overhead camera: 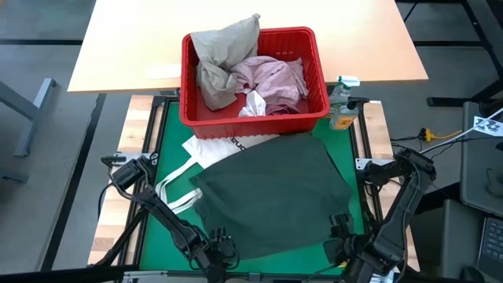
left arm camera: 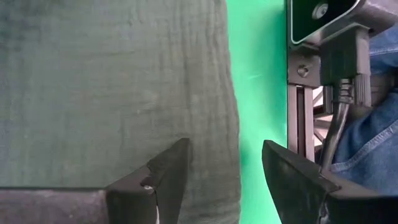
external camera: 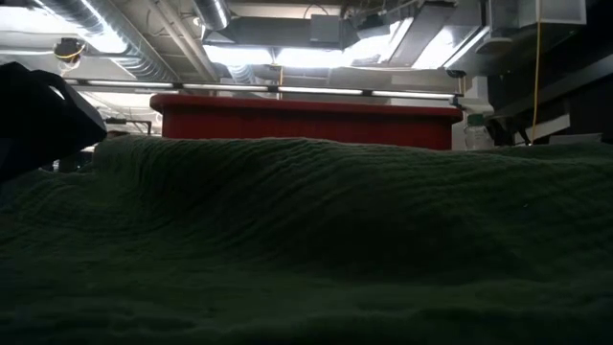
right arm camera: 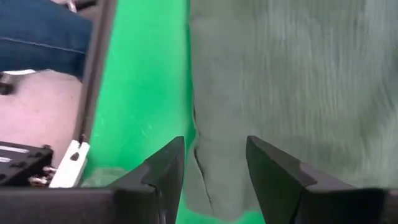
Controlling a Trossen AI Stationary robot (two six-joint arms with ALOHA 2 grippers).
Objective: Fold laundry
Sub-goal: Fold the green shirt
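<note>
Pale wooden table (overhead camera: 236, 31), grey floor (overhead camera: 31, 118)

Red basket (overhead camera: 314, 118), tote bag (overhead camera: 206, 149), perhaps bottle (overhead camera: 343, 108)

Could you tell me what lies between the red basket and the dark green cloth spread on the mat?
A white tote bag lies between the red basket and the dark green cloth, partly tucked under the cloth, seen in the high view.

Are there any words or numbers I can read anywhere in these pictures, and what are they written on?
No text here can be read in full.
White tote bag: black lettering at its edge, mostly hidden under the dark green cloth; unreadable.
White tag at the right edge: black marks, too small to read.
Spray bottle: no readable label.
Red basket: no writing visible.
</note>
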